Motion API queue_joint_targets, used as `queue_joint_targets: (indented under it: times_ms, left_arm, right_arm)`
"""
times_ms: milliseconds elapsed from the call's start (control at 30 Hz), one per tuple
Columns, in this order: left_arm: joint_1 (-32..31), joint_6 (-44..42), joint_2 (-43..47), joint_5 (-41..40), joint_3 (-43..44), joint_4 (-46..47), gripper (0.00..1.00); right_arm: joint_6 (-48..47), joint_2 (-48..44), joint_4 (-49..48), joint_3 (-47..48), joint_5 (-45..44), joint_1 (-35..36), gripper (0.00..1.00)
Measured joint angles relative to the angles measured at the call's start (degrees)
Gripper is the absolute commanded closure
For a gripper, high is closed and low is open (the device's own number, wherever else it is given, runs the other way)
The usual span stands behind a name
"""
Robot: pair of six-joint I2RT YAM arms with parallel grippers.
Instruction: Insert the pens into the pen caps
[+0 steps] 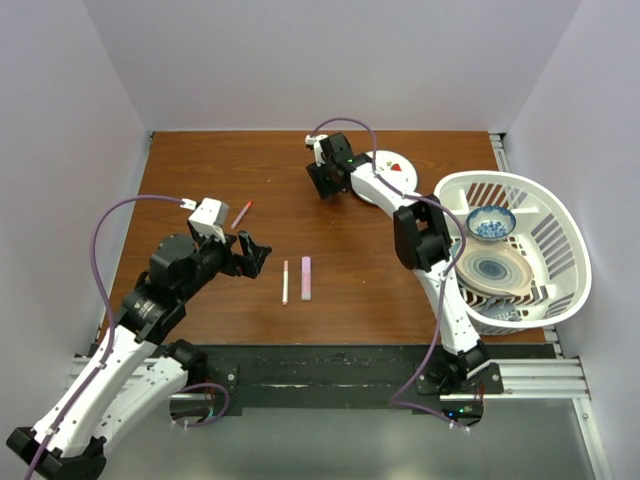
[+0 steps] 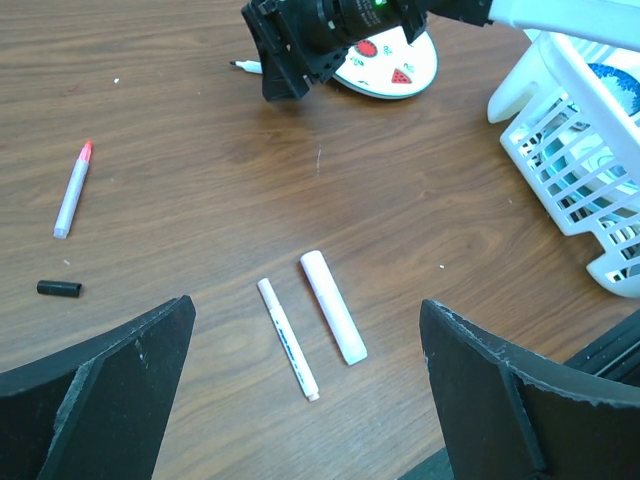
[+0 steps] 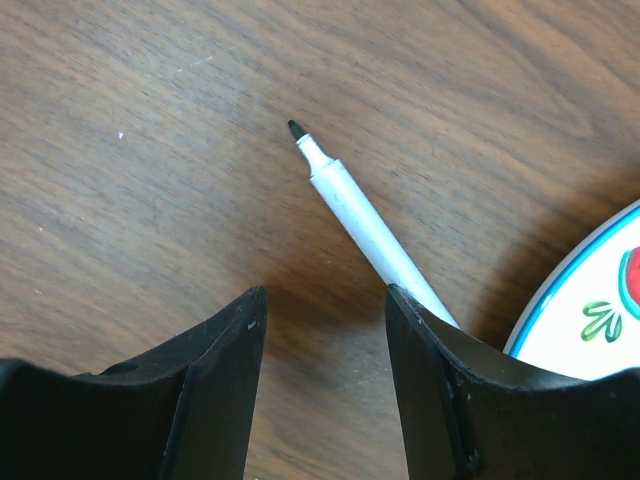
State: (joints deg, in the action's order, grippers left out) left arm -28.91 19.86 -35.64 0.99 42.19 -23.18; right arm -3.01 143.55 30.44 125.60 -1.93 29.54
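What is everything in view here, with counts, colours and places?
pink marker: one, pale pink, table centre
thin white pen: one, white, just left of the marker
red-tipped pen: one, pale lavender, left part of table
black-tipped pen: one, white, beside the plate
short black tube: one, black, near the red-tipped pen
plate: one, white with red marks, far side
basket: one, white, table's right edge
bowl: one, blue-patterned, in the basket
dish: one, blue-centred, in the basket
table: one, brown wood
left gripper: one, black, open, facing the centre pens
right gripper: one, black, half open, at the black-tipped pen
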Motion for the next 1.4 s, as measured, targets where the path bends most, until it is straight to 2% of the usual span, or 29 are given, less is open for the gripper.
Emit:
queue_joint_targets:
  times_ms: [867, 1300, 1400]
  left_arm:
    - [0.00, -0.13, -0.07, 0.00, 0.00, 0.00, 0.00]
    - [0.00, -0.57, 1.62, 0.00, -0.66, 0.04, 0.01]
    - [0.00, -0.59, 1.79, 0.00, -0.68, 0.04, 0.02]
  right_arm:
    - [-3.34, -2.05, -0.76, 1.88, 3.13, -3.10, 0.43]
    - [-3.45, -0.15, -0.85, 0.50, 4.55, -3.26, 0.44]
    - [-3.45, 0.52, -0.85, 0.17, 4.52, -3.26, 0.47]
